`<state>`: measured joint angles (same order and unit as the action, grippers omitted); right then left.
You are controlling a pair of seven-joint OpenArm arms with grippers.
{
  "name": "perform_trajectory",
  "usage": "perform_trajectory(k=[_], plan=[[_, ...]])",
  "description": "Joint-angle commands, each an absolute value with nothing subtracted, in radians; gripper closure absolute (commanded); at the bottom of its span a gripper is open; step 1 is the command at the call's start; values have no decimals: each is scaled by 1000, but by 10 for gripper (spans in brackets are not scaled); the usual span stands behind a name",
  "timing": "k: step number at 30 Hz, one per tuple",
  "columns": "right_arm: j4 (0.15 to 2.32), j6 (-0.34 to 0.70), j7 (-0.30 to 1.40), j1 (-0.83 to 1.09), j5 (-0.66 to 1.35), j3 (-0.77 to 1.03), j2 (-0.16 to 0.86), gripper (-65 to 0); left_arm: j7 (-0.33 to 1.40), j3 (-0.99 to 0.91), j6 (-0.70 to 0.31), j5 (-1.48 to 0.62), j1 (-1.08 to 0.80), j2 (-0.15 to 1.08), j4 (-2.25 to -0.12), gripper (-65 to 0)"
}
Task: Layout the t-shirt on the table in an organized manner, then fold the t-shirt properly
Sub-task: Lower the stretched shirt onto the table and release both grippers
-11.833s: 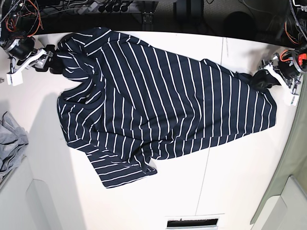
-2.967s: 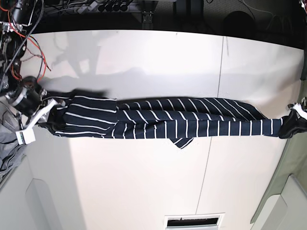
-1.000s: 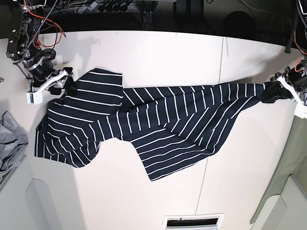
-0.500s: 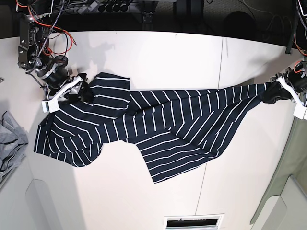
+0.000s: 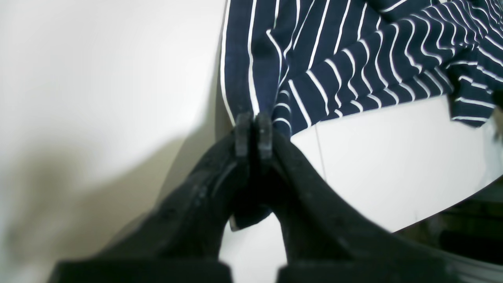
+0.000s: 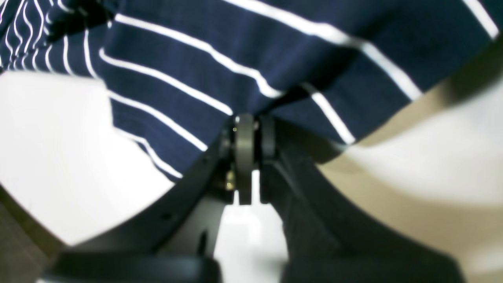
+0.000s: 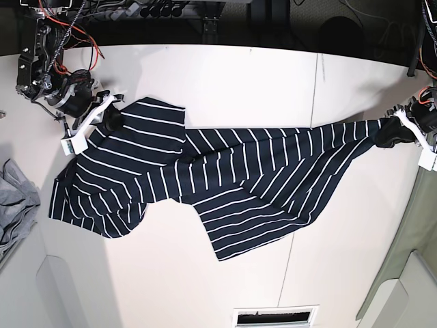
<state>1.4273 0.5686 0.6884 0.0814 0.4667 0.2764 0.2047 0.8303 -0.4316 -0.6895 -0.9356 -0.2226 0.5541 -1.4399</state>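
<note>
My left gripper [image 5: 254,129] is clamped tight on a corner of the t-shirt [image 7: 225,181], the two pads pressed together with a strip of navy, white-striped cloth running up from between them and a small tail of fabric hanging below, between my fingers. In the base view that gripper [image 7: 388,134] sits at the right edge of the table [image 7: 205,75], and the shirt narrows to a stretched point where I hold it. My right gripper [image 6: 251,129] has its jaws closed too, the tips tucked up against the underside of a fold of striped cloth that drapes over them; the cloth hides the very tips, so I cannot tell how much fabric lies between them. In the base view that gripper [image 7: 111,117] is at the shirt's upper left corner, near the far left of the table. Between my two grippers the shirt lies rumpled and slanted across the white tabletop, wide on the left, with one flap reaching down toward the table's middle, beside the thin dark seam [image 7: 290,263]. A grey cloth [image 7: 15,198] lies at the left edge, just off the table.
</note>
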Motion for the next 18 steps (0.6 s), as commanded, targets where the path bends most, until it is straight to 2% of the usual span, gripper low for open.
perform_trajectory(k=[1, 5, 13, 18], plan=[[1477, 580, 685, 96, 513, 303, 216, 0, 813, -443, -698, -953, -217, 593, -1455, 0], [1644, 587, 694, 210, 601, 409, 222, 0, 870, -500, -698, -1017, -219, 616, -1455, 0], [1821, 591, 744, 416, 707, 589, 236, 0, 1266, -633, -698, -1467, -248, 618, -1455, 0], [1819, 590, 746, 493, 715, 648, 272, 0, 1322, -636, -698, -1484, -328, 618, -1455, 0]])
